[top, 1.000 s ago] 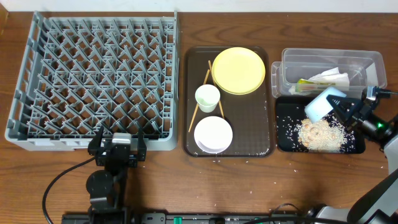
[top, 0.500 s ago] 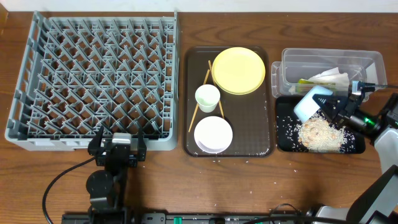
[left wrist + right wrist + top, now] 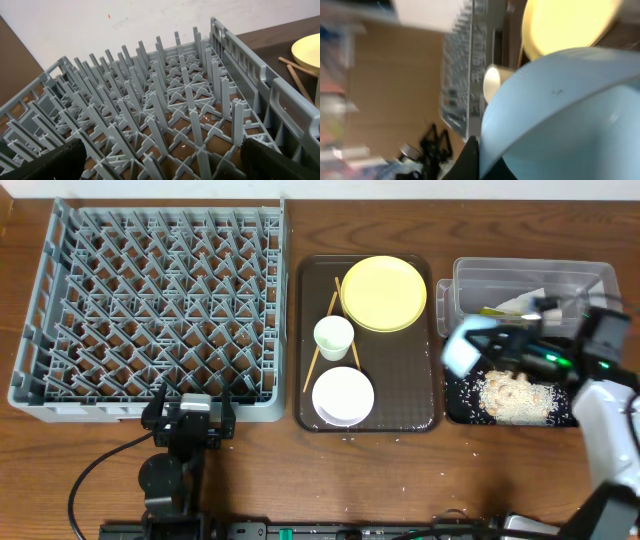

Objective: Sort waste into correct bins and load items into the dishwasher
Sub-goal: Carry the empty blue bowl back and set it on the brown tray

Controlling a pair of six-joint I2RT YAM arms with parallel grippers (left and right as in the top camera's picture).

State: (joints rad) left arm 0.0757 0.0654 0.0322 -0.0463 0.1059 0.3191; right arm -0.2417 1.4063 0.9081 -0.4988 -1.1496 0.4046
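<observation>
My right gripper (image 3: 490,346) is shut on the rim of the light blue bowl (image 3: 462,350) and holds it tilted above the left edge of the black tray (image 3: 449,413). The bowl fills the lower right of the right wrist view (image 3: 565,115); both fingertips show on its rim. Rice crumbs (image 3: 511,395) lie piled in the black tray. The clear tub (image 3: 447,297) holds the wrapper (image 3: 492,311) and paper scrap (image 3: 528,300). The yellow plate (image 3: 383,293), white cup (image 3: 333,337), white bowl (image 3: 343,395) and chopsticks (image 3: 321,350) lie on the brown tray. My left gripper (image 3: 190,420) is open at the front edge of the grey rack (image 3: 150,310).
The brown serving tray (image 3: 420,415) sits between the rack and the bins. A few stray crumbs lie on the wood in front of it. The rack's pegs (image 3: 165,100) fill the left wrist view, with nothing in them. The right arm (image 3: 605,410) reaches in from the right edge.
My right gripper has carried the blue bowl leftward, from over the rice pile to the black tray's left edge. The left arm has not moved.
</observation>
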